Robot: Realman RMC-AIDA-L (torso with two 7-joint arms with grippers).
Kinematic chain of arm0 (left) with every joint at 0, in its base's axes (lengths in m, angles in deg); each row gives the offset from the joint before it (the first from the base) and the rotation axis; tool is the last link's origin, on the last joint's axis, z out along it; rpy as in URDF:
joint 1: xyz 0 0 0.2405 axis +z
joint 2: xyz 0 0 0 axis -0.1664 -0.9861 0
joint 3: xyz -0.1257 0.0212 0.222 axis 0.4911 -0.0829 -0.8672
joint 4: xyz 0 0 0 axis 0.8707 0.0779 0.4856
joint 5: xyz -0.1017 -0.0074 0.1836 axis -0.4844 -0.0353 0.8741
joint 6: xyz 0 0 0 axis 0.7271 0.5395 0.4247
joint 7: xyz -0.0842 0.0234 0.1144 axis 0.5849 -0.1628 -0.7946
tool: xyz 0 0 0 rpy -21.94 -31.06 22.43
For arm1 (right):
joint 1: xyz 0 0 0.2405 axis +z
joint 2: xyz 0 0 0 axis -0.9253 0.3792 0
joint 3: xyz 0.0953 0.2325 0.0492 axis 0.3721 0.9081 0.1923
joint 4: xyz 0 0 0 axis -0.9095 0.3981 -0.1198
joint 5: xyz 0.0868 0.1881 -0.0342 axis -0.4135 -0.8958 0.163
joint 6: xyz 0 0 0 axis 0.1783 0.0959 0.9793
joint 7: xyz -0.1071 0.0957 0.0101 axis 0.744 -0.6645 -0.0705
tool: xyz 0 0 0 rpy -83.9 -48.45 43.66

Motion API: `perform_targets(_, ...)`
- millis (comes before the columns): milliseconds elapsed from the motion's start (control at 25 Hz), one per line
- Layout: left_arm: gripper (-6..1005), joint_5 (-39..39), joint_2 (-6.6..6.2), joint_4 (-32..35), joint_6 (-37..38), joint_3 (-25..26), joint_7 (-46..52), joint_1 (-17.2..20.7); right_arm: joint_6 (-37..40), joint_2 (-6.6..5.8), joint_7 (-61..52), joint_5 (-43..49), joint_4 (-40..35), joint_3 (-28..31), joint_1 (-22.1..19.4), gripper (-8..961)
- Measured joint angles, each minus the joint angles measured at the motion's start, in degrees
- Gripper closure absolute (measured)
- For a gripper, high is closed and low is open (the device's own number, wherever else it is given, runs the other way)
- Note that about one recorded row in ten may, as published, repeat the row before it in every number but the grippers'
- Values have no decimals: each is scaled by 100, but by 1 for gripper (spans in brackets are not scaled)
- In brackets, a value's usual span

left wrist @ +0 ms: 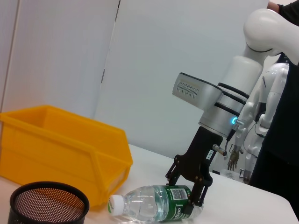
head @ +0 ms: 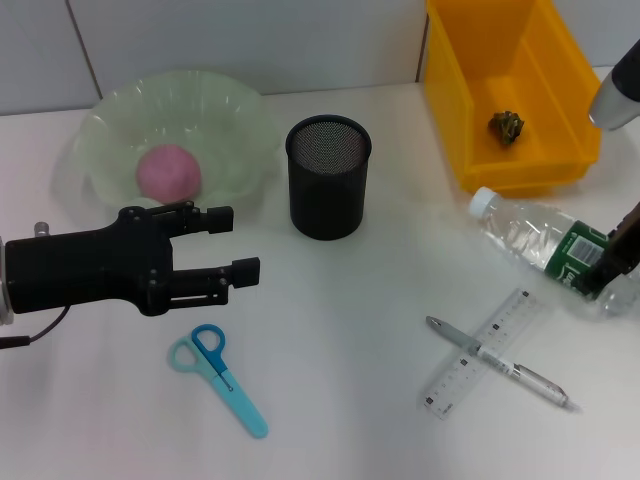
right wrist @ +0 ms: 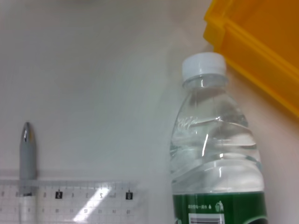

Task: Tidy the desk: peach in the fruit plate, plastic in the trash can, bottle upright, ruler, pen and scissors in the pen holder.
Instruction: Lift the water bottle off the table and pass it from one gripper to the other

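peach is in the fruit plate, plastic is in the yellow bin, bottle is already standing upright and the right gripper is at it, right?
Not quite: the bottle is lying on its side, not upright, as the left wrist view shows. The rest holds: the peach sits in the fruit plate, the plastic is in the yellow bin, and the right gripper is at the bottle.

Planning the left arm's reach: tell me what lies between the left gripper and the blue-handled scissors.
Nothing: in the head view, only bare white table separates the open left gripper from the blue-handled scissors lying just in front of it.
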Motion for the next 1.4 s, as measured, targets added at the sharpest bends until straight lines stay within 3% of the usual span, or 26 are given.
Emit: perform_targets(1400,202,0,-18,0,0,9,-17,20,-364,100,-92,114,386,-124,100,186)
